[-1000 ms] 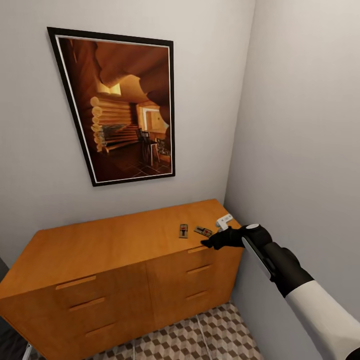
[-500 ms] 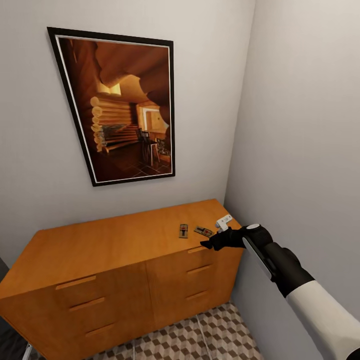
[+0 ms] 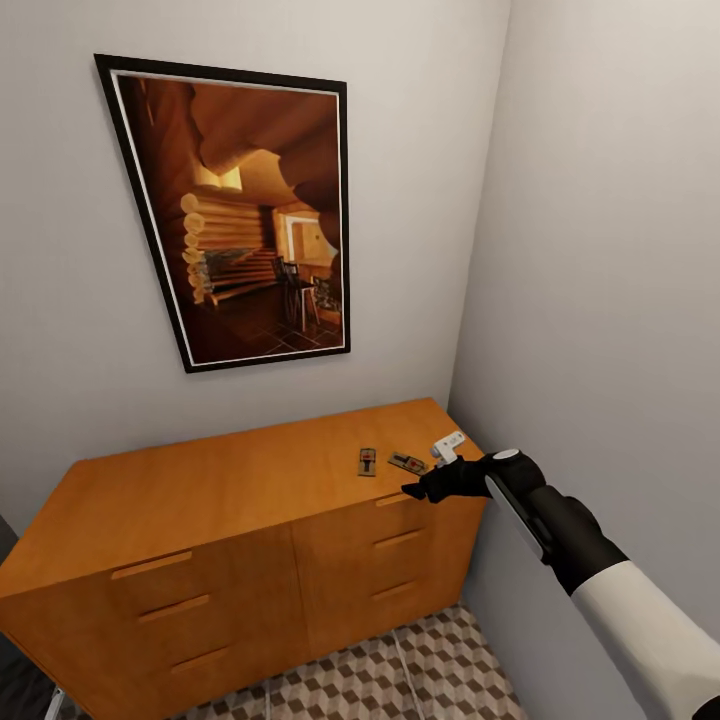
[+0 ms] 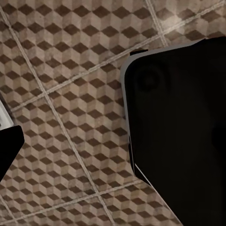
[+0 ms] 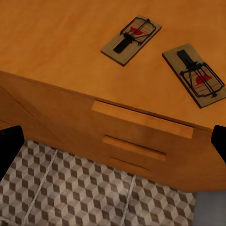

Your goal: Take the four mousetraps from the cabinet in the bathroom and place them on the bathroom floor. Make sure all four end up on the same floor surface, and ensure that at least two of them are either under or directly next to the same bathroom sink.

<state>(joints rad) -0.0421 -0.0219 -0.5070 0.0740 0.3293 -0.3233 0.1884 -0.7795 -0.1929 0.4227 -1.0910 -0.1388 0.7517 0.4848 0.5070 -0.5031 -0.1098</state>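
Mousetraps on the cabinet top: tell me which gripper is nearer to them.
Right. The right gripper hovers at the cabinet's front edge, just short of the two mousetraps. The left wrist view looks down on the bathroom floor, away from them.

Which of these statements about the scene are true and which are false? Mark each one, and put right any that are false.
1. Two mousetraps lie on top of the cabinet. True.
2. The right gripper holds a mousetrap. False: its fingers grip nothing and it hovers at the cabinet's front edge.
3. A framed picture hangs on the wall above the cabinet. True.
4. A cabinet drawer stands open. False: all visible drawers are shut.
5. The floor has a cube pattern. True.
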